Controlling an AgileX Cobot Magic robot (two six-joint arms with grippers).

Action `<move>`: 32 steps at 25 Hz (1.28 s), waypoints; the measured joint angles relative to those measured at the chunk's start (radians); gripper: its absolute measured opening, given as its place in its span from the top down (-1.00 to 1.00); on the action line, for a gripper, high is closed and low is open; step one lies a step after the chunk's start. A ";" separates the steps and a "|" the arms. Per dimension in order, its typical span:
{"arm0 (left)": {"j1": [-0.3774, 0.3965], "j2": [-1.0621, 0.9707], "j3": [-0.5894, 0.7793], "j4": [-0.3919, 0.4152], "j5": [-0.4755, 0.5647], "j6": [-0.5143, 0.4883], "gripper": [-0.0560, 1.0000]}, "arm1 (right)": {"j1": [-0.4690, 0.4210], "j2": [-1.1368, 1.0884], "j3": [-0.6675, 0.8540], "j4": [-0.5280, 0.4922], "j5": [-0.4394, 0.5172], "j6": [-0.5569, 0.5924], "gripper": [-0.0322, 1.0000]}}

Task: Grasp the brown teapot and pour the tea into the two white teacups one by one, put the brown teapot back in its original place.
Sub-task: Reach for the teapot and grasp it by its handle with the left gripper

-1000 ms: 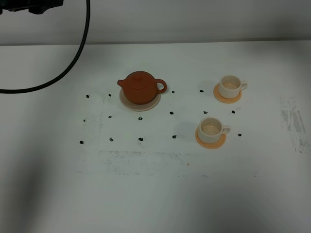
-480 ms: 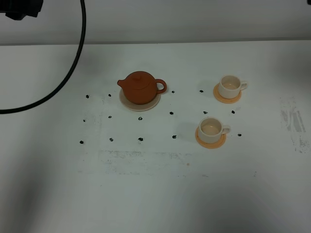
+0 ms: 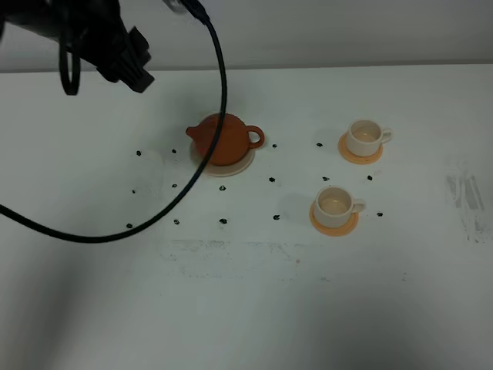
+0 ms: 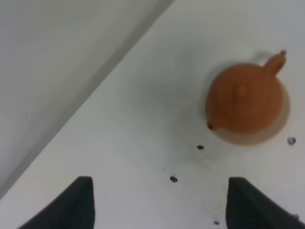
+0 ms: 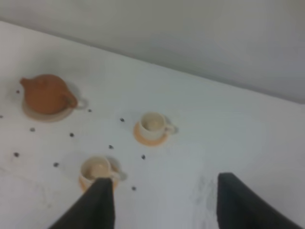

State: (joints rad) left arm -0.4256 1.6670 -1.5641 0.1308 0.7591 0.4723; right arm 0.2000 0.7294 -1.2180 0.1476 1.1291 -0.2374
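The brown teapot [image 3: 235, 142] [image 4: 245, 98] [image 5: 45, 93] sits lidded on its cream saucer [image 3: 231, 169], the original place, with its handle toward the cups. Two white teacups stand on orange coasters to its right, one farther back [image 3: 362, 136] [image 5: 152, 122] and one nearer [image 3: 336, 203] [image 5: 97, 169]. Their insides look pale, and the tea is hidden. My left arm [image 3: 92, 35] hangs high at the back left. The left gripper [image 4: 159, 183] is open and empty, well short of the teapot. The right gripper [image 5: 163, 177] is open and empty above the table's right side, and does not show in the high view.
A black cable [image 3: 196, 173] from the left arm loops across the table and passes in front of the teapot in the high view. Small black marks [image 3: 223, 221] dot the white table [image 3: 254, 308]. A grey wall [image 3: 323, 31] runs along the back edge.
The left arm has swung into the high view from the top left, and its cable now sweeps across the teapot. Teapot and cups have not moved.
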 joint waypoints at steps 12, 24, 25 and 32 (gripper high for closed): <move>-0.083 0.121 0.000 0.196 -0.061 -0.016 -0.24 | 0.000 -0.466 0.381 -0.034 -0.005 0.077 0.01; -0.113 0.243 -0.099 0.252 -0.141 -0.009 -0.23 | 0.000 -0.683 0.701 -0.055 -0.065 0.130 0.08; -0.116 0.252 -0.111 0.252 -0.147 -0.006 -0.23 | 0.000 -0.688 0.705 -0.062 -0.065 0.130 0.08; -0.136 0.316 -0.152 0.269 -0.177 0.000 -0.23 | 0.000 -0.734 0.723 -0.132 -0.061 0.158 0.08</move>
State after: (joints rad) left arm -0.5614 1.9829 -1.7166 0.3994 0.5821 0.4723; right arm 0.2000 -0.0048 -0.4954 0.0158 1.0685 -0.0790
